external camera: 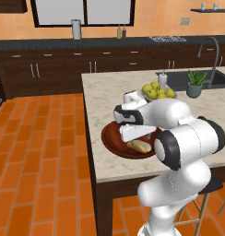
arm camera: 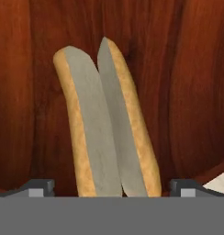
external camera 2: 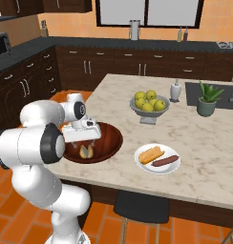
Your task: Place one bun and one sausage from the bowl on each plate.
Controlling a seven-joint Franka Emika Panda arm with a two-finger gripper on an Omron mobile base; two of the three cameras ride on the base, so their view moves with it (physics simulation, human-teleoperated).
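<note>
A: Nearest item?
B: One split hot-dog bun (arm camera: 104, 124), tan crust, pale grey cut faces up, lying on the floor of the wooden bowl (arm camera: 187, 92). The gripper (arm camera: 111, 186) is over it, its two fingertips (arm camera: 40, 187) spread wide on either side of the bun, pinching nothing.

A: Bowl, count and place?
B: One large dark reddish-brown bowl (external camera 2: 111, 138), at the island counter's (external camera 2: 204, 143) near edge, toward its left corner. One bun (external camera 2: 86, 151) can be seen in it from the right base view; the hand hides part of the bowl's inside.

A: Plates?
B: One white plate (external camera 2: 156, 167), near the counter's front edge, right of the bowl and apart from it. It carries one bun (external camera 2: 151, 154) and one sausage (external camera 2: 165, 161), side by side.

A: Other stock?
B: One grey footed fruit bowl (external camera 2: 148, 114) of yellow-green fruits mid-counter; one potted plant (external camera 2: 206, 102) beside the sink (external camera: 222, 78); one small white bottle (external camera 2: 175, 90) at the sink's edge.
</note>
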